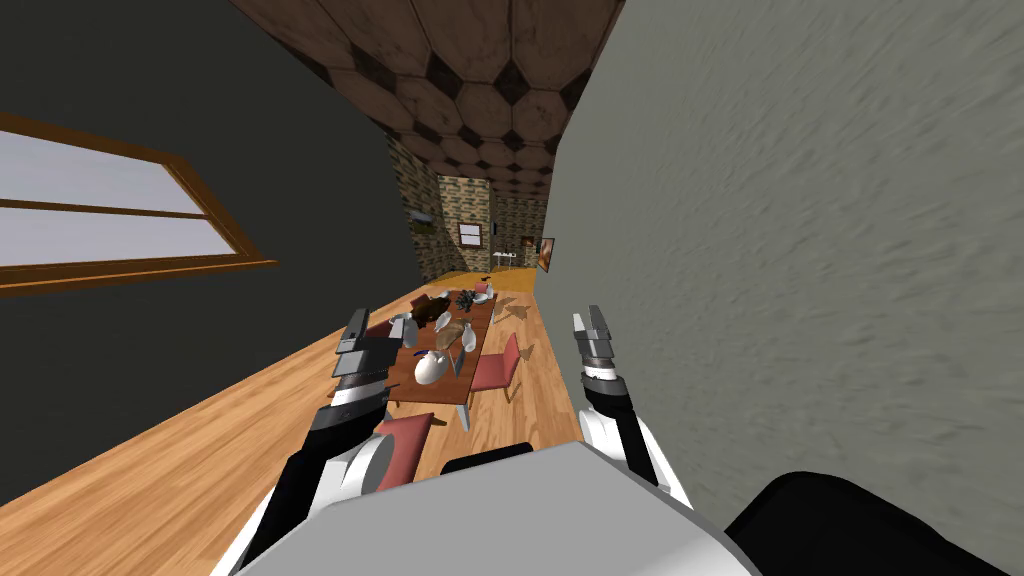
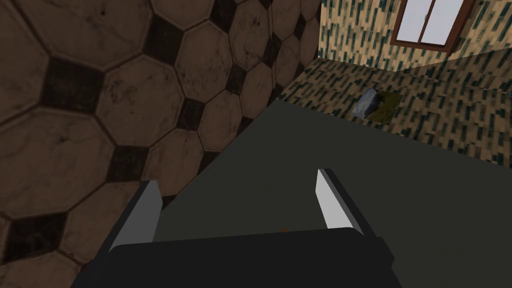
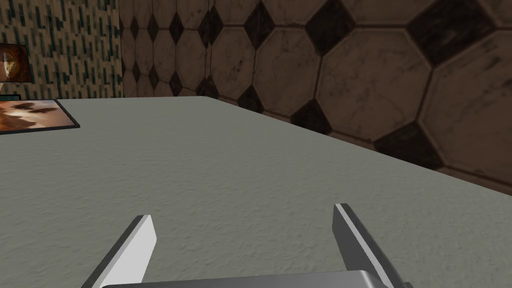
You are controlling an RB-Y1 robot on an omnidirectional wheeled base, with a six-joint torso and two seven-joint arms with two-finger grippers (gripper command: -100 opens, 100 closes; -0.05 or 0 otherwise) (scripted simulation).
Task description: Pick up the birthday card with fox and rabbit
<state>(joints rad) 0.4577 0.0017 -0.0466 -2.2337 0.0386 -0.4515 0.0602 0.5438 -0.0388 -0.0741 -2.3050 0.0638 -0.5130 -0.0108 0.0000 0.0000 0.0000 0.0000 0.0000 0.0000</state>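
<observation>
Ahead, past the left end effector (image 1: 356,322), a cluttered table (image 1: 410,386) stands.

Both arms are raised forward from the shoulders, roughly parallel and well apart. The left arm (image 1: 318,450), dark at the forearm, ends in the left gripper (image 1: 355,330), whose two light grey fingers (image 2: 145,210) stand spread and empty. The right arm (image 1: 618,420) carries the right gripper (image 1: 590,322) at about the same height. Its fingers (image 3: 136,245) are likewise parted and hold nothing.
</observation>
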